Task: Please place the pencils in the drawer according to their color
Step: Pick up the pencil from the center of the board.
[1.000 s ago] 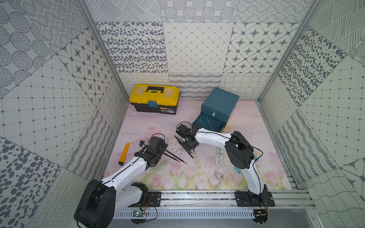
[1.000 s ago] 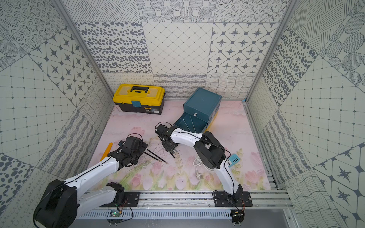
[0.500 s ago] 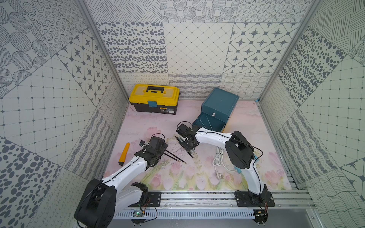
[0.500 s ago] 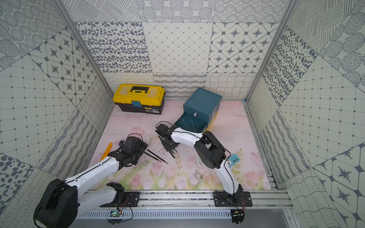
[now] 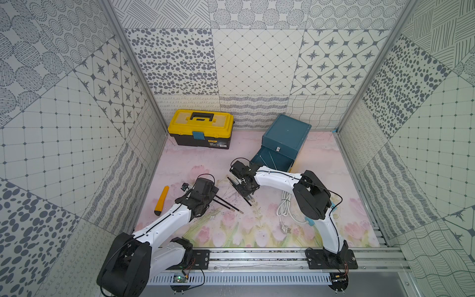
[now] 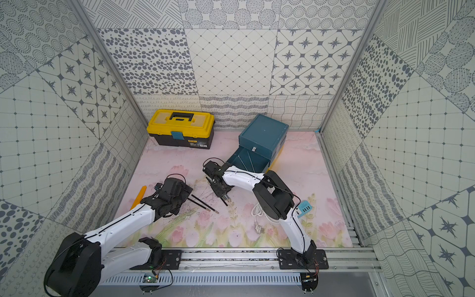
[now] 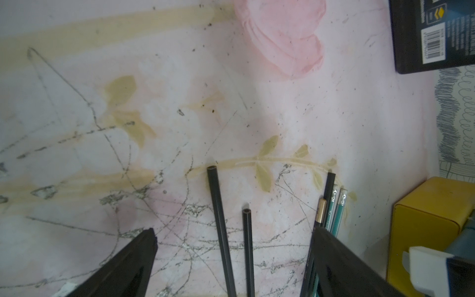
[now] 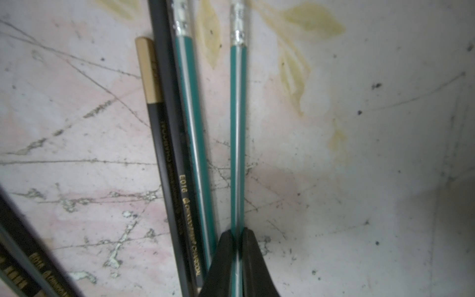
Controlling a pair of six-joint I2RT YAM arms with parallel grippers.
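Note:
My right gripper [image 8: 237, 239] is shut on a teal pencil with a silver stripe and a silver end cap [image 8: 237, 128], low over the mat. Beside that pencil lie another teal pencil [image 8: 192, 115] and a black one with a gold end [image 8: 164, 154]. In a top view this gripper [image 5: 246, 187] sits over the pencil bundle [image 5: 240, 189]. My left gripper [image 7: 231, 239] is open, with two black pencils [image 7: 218, 218] lying between its fingers [image 7: 133, 257]. The teal drawer chest [image 5: 285, 136] stands at the back, and its pulled-out drawer [image 5: 257, 159] holds two thin pencils.
A yellow-and-black toolbox [image 5: 200, 131] stands at the back left. An orange stick tool [image 5: 161, 196] lies near the left wall. A coiled white cable [image 5: 285, 208] lies under the right arm. Patterned walls close in three sides.

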